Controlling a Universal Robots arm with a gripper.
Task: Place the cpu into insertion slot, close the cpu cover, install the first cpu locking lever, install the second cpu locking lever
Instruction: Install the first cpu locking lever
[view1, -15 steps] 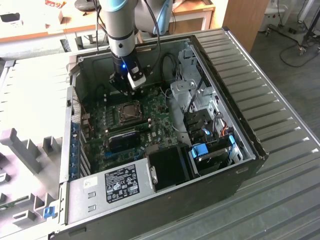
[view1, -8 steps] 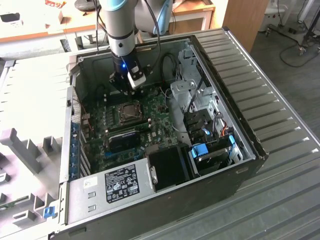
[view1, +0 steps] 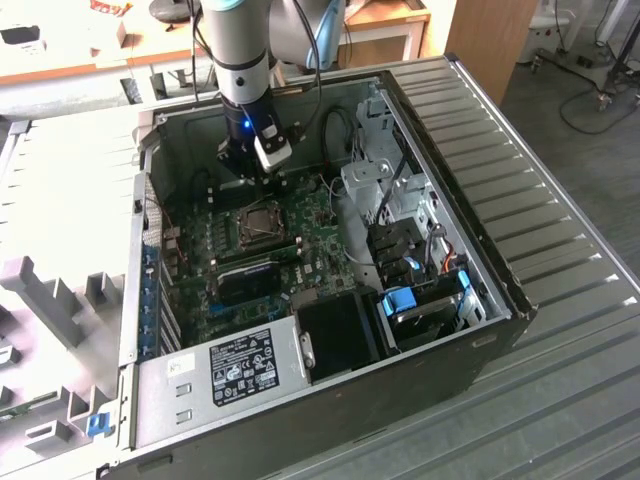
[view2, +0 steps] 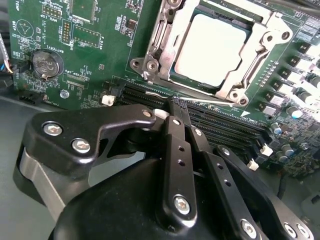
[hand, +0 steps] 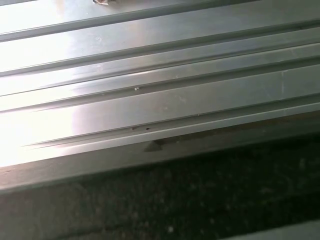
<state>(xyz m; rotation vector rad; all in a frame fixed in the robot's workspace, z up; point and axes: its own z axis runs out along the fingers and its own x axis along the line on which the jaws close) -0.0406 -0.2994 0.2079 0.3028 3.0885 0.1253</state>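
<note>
**Hand (view2: 175, 107) shut tight beside the insertion slot (view2: 173, 70)**

Hand fingers are pressed together with nothing between them, just beside the insertion slot. The cpu (view2: 212, 47) lies flat in that slot, under the cpu cover (view2: 262, 45). It looks small, light, stiff and easy to hurt, so its edges seem safest to hold. The arm (view1: 240, 50) points down into the computer case (view1: 480, 170).
</note>
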